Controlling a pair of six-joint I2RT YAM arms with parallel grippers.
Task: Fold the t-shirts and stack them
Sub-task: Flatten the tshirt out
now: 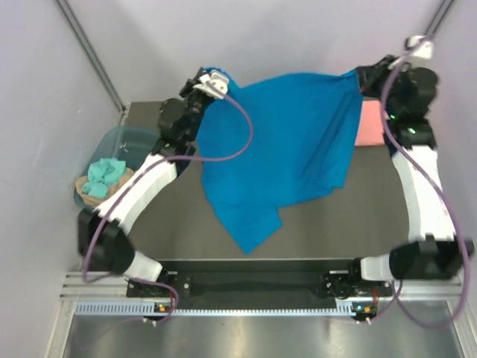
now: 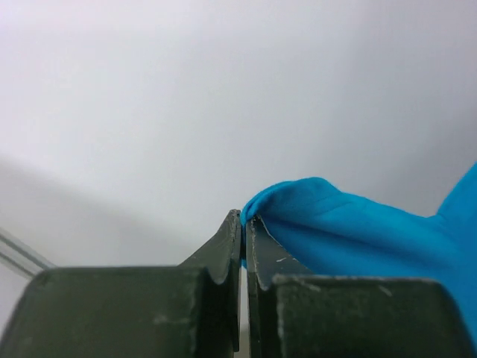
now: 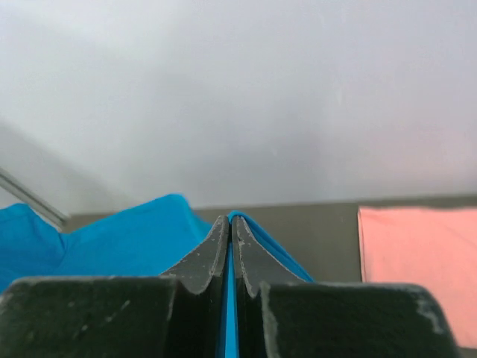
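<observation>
Dark table [image 1: 335, 224]: pink t-shirt [image 1: 369, 123] flat far right; blue t-shirt [image 1: 298, 149] lower end mid-table.

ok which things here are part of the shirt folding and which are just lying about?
Job: blue t-shirt, pinched and held up by left gripper and right gripper; pink t-shirt, flat at far right of table.
Lying about: translucent tub at left, teal items in it.

Text, labels, numbers: none is showing legibly in any view | Top view — blue t-shirt [image 1: 298, 142], pink t-shirt [image 1: 370, 123] and tub [image 1: 123, 136] are presenting plain, unmarked surfaces | Wrist views — nothing lettered is appearing.
</observation>
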